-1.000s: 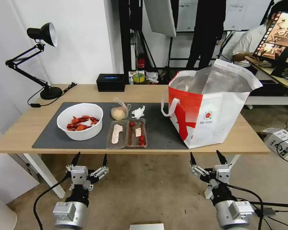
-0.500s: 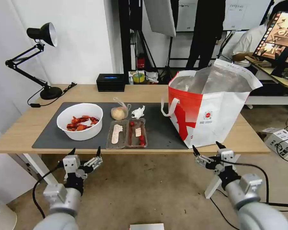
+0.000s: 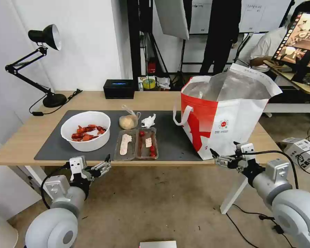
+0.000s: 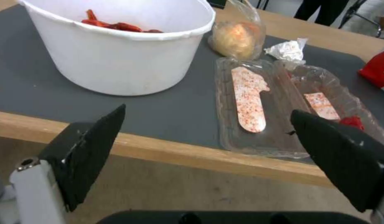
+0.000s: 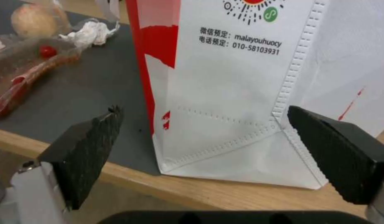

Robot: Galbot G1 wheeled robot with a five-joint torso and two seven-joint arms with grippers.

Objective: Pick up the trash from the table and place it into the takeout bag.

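On the dark mat of the table (image 3: 20, 144) sit a white bowl (image 3: 85, 131) of red crayfish shells, a clear hinged tray (image 3: 137, 144) with scraps, a bagged tan bun (image 3: 128, 121) and a crumpled tissue (image 3: 148, 121). The red-and-white takeout bag (image 3: 227, 113) stands upright and open at the mat's right end. My left gripper (image 3: 93, 164) hangs open just in front of the table's front edge, facing the bowl (image 4: 117, 56) and tray (image 4: 279, 102). At the front edge, my right gripper (image 3: 224, 151) is open and faces the bag's lower corner (image 5: 225, 77).
A black desk lamp (image 3: 41, 62) stands at the table's far left. A black box (image 3: 119, 88) sits at the back edge. A cardboard box (image 3: 305, 148) and cables lie on the floor at the right. People and a monitor are behind the table.
Both arms have reached forward to the table's front edge. Both grippers stay open. The things on the table have not moved.
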